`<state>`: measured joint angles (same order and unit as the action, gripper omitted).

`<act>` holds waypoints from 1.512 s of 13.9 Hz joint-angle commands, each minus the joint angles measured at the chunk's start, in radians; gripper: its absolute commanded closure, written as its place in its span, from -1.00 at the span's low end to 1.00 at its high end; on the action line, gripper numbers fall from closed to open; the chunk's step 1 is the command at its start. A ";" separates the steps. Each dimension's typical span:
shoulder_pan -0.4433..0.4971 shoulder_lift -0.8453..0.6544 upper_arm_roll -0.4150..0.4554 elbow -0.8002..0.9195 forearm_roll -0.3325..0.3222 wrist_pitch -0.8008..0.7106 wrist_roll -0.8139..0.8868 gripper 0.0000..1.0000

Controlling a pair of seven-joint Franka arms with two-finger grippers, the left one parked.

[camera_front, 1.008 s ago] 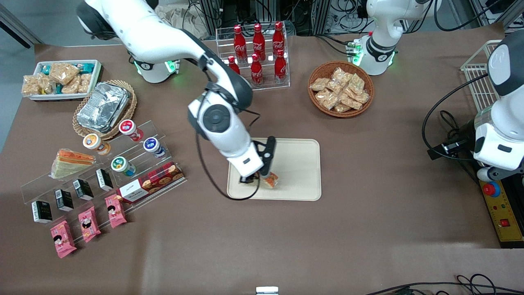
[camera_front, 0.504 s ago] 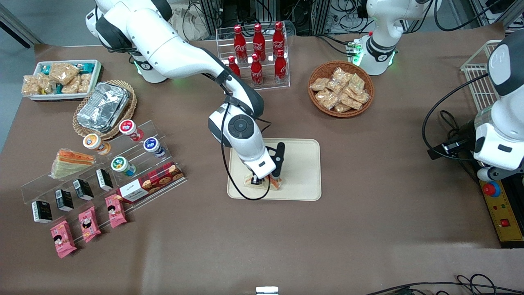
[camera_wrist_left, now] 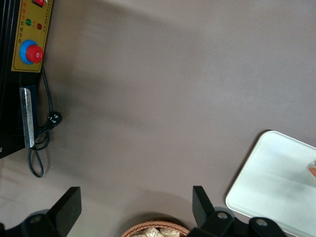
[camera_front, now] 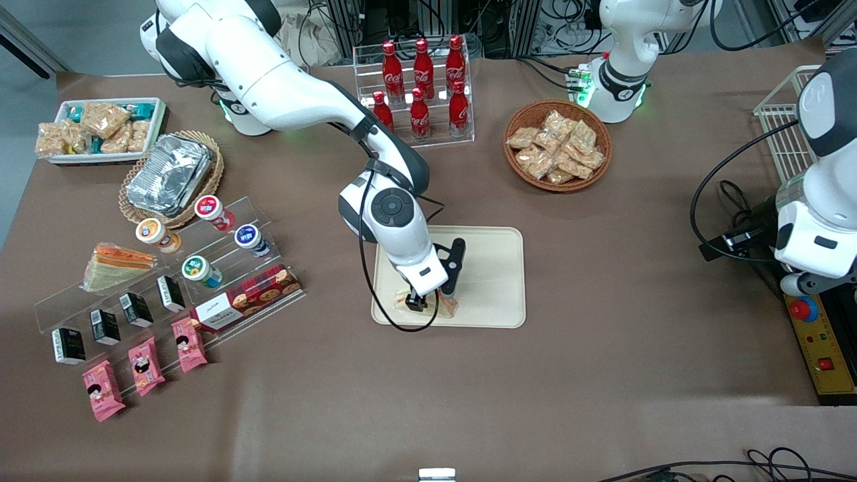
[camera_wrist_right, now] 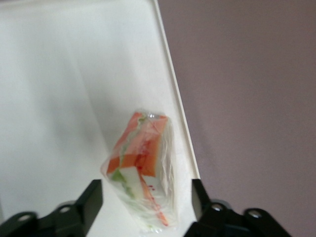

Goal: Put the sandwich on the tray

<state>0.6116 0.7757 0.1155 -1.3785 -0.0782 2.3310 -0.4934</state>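
Note:
The sandwich (camera_front: 447, 305), a clear-wrapped wedge with orange-red and green layers, lies on the cream tray (camera_front: 495, 268) close to the tray edge nearest the front camera. My right gripper (camera_front: 432, 298) is low over it, open. In the right wrist view the sandwich (camera_wrist_right: 143, 163) rests on the tray (camera_wrist_right: 59, 74) between my black fingers (camera_wrist_right: 91, 200), with a gap on each side. The gripper (camera_wrist_right: 144, 197) straddles the wedge without touching it. The tray's corner also shows in the left wrist view (camera_wrist_left: 276, 173).
A second wrapped sandwich (camera_front: 117, 264) sits on the clear acrylic shelf (camera_front: 167, 274) with small cups and cartons, toward the working arm's end. Pink snack packets (camera_front: 144, 365), a foil-filled wicker basket (camera_front: 171, 175), a cola bottle rack (camera_front: 418, 87) and a snack basket (camera_front: 557, 146) stand around.
The gripper came down with the sandwich onto the tray, shifting slightly toward the front camera. The fingers now stand apart from the sandwich, which rests on the tray.

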 commanded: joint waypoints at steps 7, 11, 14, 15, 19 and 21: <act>-0.156 -0.214 -0.002 0.001 0.155 -0.180 0.250 -0.98; -0.266 -0.332 -0.004 -0.001 0.147 -0.396 0.392 -0.98; -0.360 -0.401 -0.010 -0.001 0.156 -0.514 0.409 -0.98; -0.375 -0.436 -0.037 -0.001 0.156 -0.579 0.421 -0.98; -0.377 -0.523 -0.184 0.001 0.146 -0.740 0.404 -0.98; -0.377 -0.552 -0.238 -0.002 0.141 -0.762 0.375 -0.98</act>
<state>0.2282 0.2609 -0.0826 -1.3548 0.0557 1.5901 -0.1031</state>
